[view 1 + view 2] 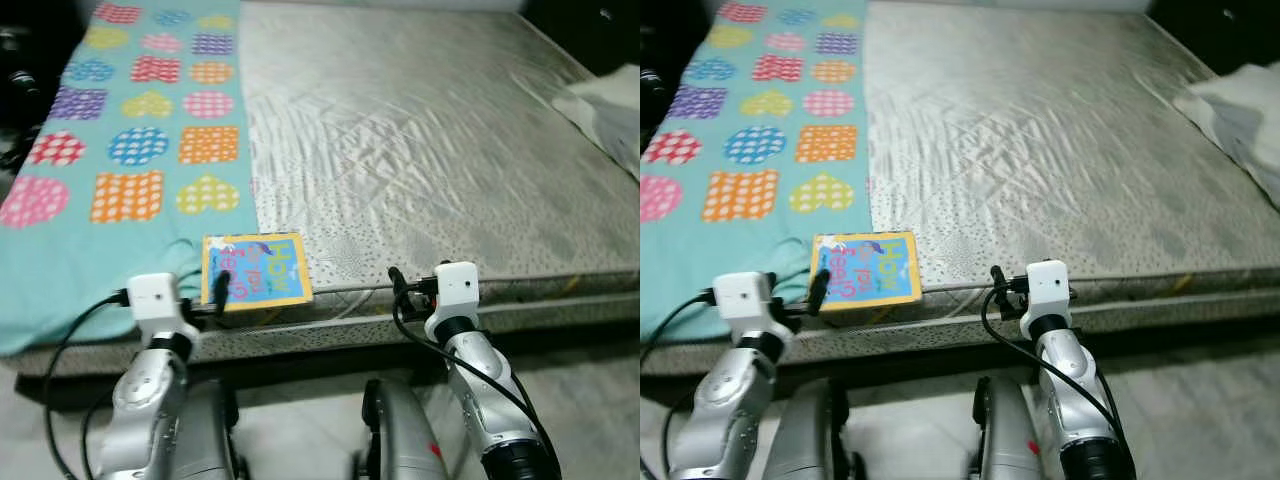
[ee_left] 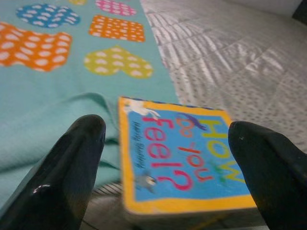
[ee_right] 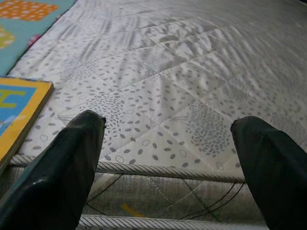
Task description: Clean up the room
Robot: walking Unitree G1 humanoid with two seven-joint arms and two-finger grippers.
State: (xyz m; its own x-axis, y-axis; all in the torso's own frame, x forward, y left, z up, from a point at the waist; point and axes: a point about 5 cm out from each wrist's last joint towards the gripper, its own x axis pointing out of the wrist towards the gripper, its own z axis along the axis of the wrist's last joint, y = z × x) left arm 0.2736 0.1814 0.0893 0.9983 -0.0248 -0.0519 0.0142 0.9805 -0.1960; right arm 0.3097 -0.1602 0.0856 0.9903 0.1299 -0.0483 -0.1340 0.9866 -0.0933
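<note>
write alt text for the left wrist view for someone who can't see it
A children's board book with a yellow border and blue cover reading "How do you feel?" lies at the near edge of a bed, framed between the open left hand's two black fingers. Behind it spread a teal blanket patterned with dotted hearts and a grey quilted mattress.

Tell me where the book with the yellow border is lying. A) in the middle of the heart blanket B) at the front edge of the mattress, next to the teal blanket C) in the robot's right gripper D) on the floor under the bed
B: the book lies flat at the mattress edge beside the blanket, with the open left gripper pointed at it.
</note>
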